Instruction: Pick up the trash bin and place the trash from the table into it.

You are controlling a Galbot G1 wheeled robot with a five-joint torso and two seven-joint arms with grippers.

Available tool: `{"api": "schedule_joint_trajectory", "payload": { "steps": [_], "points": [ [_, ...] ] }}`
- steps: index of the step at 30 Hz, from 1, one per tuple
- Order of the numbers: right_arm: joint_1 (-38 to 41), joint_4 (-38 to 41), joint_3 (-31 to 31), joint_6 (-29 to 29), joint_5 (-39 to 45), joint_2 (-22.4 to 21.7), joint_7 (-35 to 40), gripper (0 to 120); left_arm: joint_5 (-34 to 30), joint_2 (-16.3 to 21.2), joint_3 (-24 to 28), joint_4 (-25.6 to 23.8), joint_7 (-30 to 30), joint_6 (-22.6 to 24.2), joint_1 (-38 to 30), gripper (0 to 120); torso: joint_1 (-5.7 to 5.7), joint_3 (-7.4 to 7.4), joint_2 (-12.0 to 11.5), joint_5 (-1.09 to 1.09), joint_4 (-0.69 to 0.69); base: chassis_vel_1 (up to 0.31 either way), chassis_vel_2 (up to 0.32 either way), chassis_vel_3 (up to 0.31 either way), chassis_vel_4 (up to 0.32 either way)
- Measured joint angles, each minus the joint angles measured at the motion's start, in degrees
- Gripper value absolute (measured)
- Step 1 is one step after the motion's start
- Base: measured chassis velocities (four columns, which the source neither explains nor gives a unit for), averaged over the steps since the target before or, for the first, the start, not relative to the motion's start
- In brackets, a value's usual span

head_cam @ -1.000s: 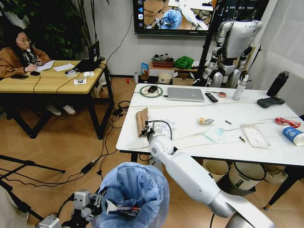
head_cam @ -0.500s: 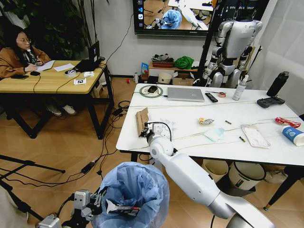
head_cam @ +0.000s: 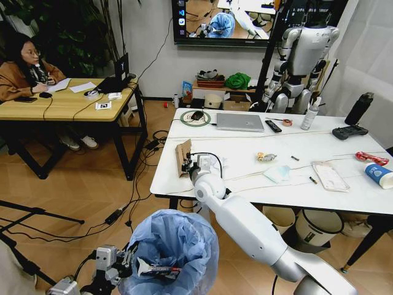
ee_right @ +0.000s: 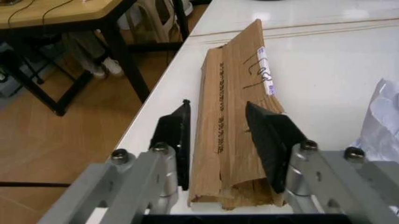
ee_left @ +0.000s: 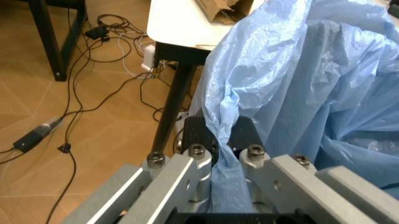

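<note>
the room has a warm wood-look floor (head_cam: 92, 190) strewn with black cables, and a dark screen (head_cam: 233, 21) hangs on the far wall. a light wooden desk (head_cam: 61, 104) stands at the far left. the table (head_cam: 331, 190) fills the right half of the head view, a broad rectangle with a smooth white marble-look top, thin dark veins and black legs. on its far side lie a grey laptop (head_cam: 240, 121) and a black remote (head_cam: 273, 126).

the trash bin (head_cam: 172, 252) sits low and near, just in front of the table's near left corner. it is round, lined with a crinkled, translucent light-blue plastic bag that bulges over the rim. the left gripper (ee_left: 219, 135) is pinched on a fold of that bag at the rim, its black pads pressed against the plastic from both sides.

trash is scattered over the table: a clear plastic bag (head_cam: 330, 175) and a blue-white paper cup (head_cam: 379, 175) to the right, a pale face mask (head_cam: 277, 174) near the middle, and a brown paper bag (head_cam: 183, 155) at the left edge. the paper bag is flattened, creased and torn at one end, with a small white label. the right gripper (ee_right: 221, 140) sits over it, its jaws spread to either side of the bag and not yet closed. a crumpled white tissue (ee_right: 380, 121) lies just beside it.
</note>
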Motion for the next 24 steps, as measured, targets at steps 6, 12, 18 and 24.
{"api": "schedule_joint_trajectory", "payload": {
  "steps": [6, 12, 18, 24],
  "points": [
    [0.05, -0.55, 0.77, -0.16, 0.03, -0.02, -0.69, 56, 0.06, -0.10, 0.04, 0.00, 0.00, 0.00, -0.12, 0, 0.00, 0.00, 0.00, 0.00, 0.00, 0.000, 0.000, 0.000, 0.000],
    [0.03, -1.20, 1.51, -0.29, 0.00, -0.06, -1.06, 78, 0.25, -0.19, 0.14, 0.00, 0.02, -0.01, 0.07, 0, 0.00, 0.00, 0.00, 0.00, 0.00, 0.000, 0.000, 0.000, 0.000],
    [0.01, -1.61, 2.20, -0.47, -0.01, -0.20, -1.85, 98, 0.33, -0.24, 0.20, -0.03, 0.08, -0.03, 0.20, 0, 0.00, 0.00, 0.00, 0.00, 0.00, 0.000, 0.000, 0.000, 0.000],
    [0.05, -3.09, 3.30, -0.74, 0.03, 0.11, -3.28, 100, 0.41, -0.34, 0.25, -0.08, 0.12, -0.06, 0.22, 0, 0.01, 0.00, 0.00, 0.00, 0.00, 0.000, 0.000, 0.000, 0.000]
  ]
}}
